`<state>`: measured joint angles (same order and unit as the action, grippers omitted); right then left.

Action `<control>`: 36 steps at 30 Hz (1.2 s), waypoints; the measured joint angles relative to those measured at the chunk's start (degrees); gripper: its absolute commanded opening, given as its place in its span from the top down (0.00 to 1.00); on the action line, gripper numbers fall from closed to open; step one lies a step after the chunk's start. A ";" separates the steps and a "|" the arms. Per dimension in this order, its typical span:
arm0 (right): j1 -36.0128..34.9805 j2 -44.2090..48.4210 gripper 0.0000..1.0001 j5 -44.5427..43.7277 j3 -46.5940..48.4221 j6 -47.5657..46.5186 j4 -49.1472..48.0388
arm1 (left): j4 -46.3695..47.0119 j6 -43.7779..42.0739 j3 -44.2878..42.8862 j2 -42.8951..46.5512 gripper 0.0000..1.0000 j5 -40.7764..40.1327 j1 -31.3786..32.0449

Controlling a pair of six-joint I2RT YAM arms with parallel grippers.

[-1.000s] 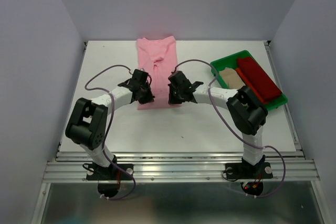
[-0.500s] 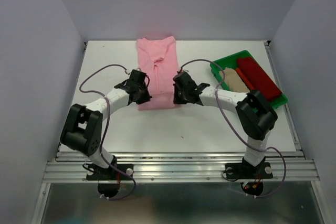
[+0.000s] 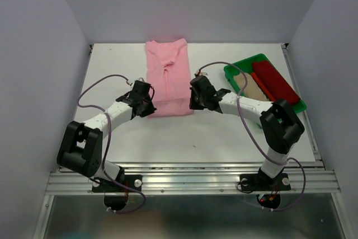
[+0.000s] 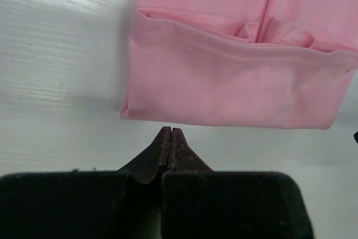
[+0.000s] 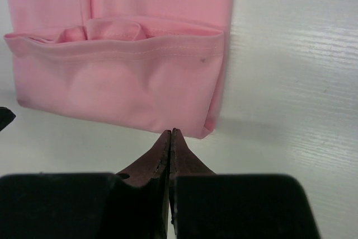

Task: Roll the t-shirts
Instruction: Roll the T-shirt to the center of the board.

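The white desk (image 3: 224,132) holds the pink t-shirt (image 3: 168,76), laid long and flat with its near end folded over. Right of it is a green tray (image 3: 244,62) with a dark red t-shirt (image 3: 275,85) and a beige t-shirt (image 3: 250,85); only the top view shows these. The left tool (image 4: 169,134) and right tool (image 5: 170,134) are pinched shut and hold nothing, their tips just beside that folded end. The wrist views show its stitched hem (image 4: 224,54).
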<state>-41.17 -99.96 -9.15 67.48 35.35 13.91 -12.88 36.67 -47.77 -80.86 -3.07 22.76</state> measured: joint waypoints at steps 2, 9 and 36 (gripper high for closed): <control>0.00 -1.77 0.98 0.11 0.37 -0.22 -0.09 | 0.31 0.15 0.28 -1.38 1.00 0.04 0.00; 0.00 -8.04 0.99 0.42 0.74 -0.83 -0.50 | 3.67 0.37 0.31 -6.88 1.00 0.00 -0.76; 3.63 4.57 0.55 -1.57 -5.66 0.11 0.24 | 2.14 0.94 6.64 5.55 0.67 -1.90 -7.63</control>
<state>-37.54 -95.39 -10.72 61.82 35.46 14.15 -10.74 37.60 -41.12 -75.31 -4.97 15.14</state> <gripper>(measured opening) 0.362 0.306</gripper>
